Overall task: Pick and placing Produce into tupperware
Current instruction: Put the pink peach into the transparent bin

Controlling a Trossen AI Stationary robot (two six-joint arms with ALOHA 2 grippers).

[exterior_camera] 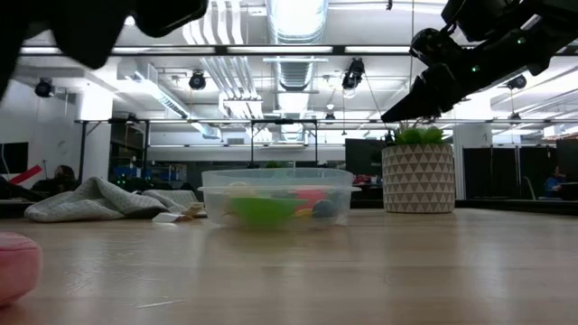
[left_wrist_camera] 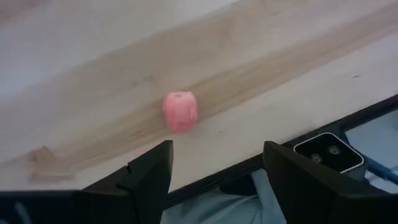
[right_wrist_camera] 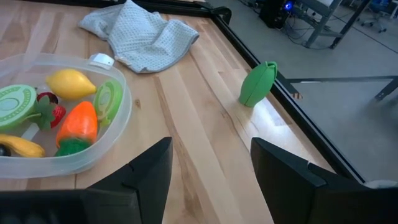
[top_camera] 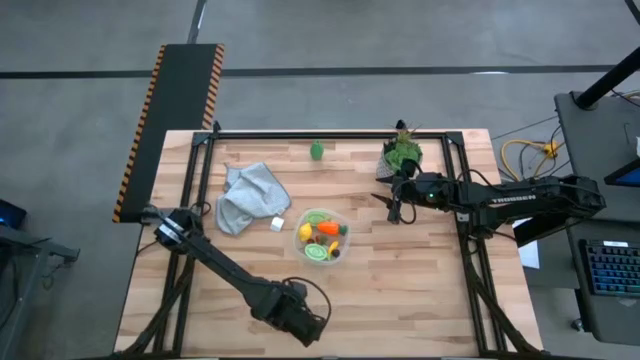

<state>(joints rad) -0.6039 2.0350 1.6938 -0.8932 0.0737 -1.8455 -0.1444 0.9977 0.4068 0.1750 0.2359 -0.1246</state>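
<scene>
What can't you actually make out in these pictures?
- Pink toy: hidden under the left gripper in the high view; cut off at the low view's edge.
- Tupperware contents: blurred behind its wall in the low view.
- Green piece at the table's far edge: its kind unclear in the high view.

Wooden butcher-block table (top_camera: 400,270), pale planks, dark metal frame along its edges; grey concrete floor (top_camera: 330,40) around it, crossed by dark seams; black ramp with yellow-and-black hazard edging (top_camera: 170,125) at the far left; desk with a backlit keyboard (top_camera: 612,270) at the right, yellow cable (top_camera: 530,152) coiled beside it; open ceiling with silver ducts (exterior_camera: 298,63), bright strip lights (exterior_camera: 293,13) and hanging black spotlights (exterior_camera: 352,77); dim workstations far behind
</scene>
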